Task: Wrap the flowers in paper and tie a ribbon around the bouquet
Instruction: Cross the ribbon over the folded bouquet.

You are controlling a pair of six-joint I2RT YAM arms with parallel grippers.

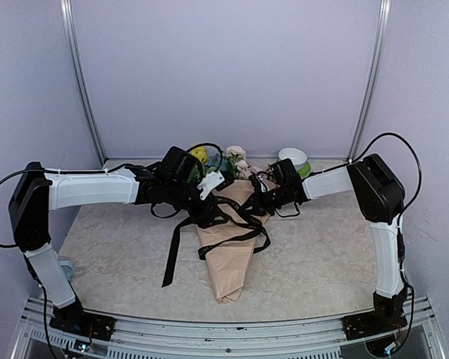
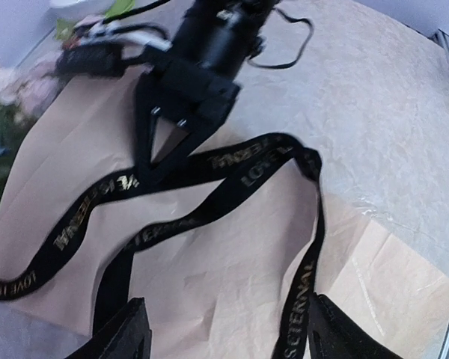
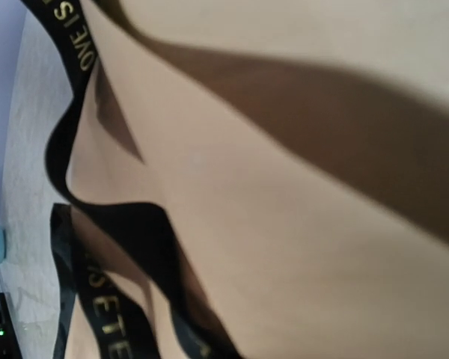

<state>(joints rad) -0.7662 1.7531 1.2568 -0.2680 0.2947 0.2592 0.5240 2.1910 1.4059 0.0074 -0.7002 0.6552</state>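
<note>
The bouquet [image 1: 228,258] lies on the desk [image 1: 322,254], paper tip near and flowers [image 1: 236,157] far, with the ribbon [image 2: 209,217] looped across its middle directly beneath the wide-open, empty left tool [image 2: 232,336]; just beyond, the right tool [image 2: 145,178] is closed, seemingly pinching that ribbon.

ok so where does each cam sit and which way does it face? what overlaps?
Top external: above and behind the bases, looking down on the table; both arms show whole, meeting over the bouquet.
Left wrist: looks across the paper at the ribbon and the right gripper; own left gripper shows open at the bottom edge.
Right wrist: very close to paper and ribbon; no own fingers show.
Shared: the ribbon's gold lettering appears in both wrist views.
</note>
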